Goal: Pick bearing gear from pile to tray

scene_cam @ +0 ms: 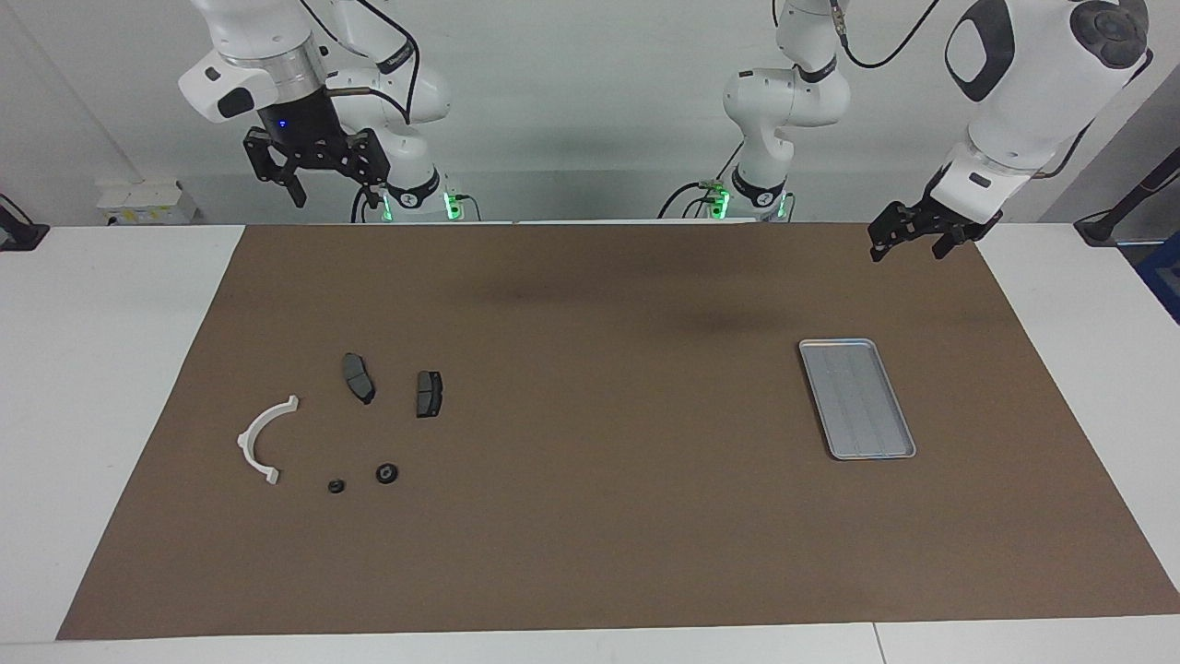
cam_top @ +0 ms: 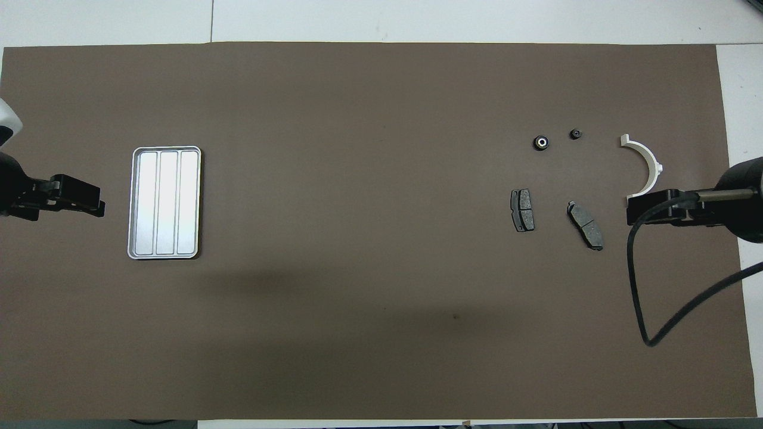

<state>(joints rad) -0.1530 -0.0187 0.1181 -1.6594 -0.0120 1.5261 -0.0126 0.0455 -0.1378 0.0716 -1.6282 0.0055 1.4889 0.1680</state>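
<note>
Bearing gear (scene_cam: 387,473) lies flat, hole upward, just beside a smaller black piece (scene_cam: 336,486).

A white table (scene_cam: 111,387) stood before a plain pale wall (scene_cam: 590,101), and a large brown mat (scene_cam: 608,516) covered most of its top. Soft, even light left faint blurred shadows on the mat, and a small white box (scene_cam: 143,201) sat by the wall at one end

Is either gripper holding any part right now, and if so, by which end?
Nothing is held. The left gripper and right gripper both hang open and empty, raised above the mat's opposite short ends.
</note>
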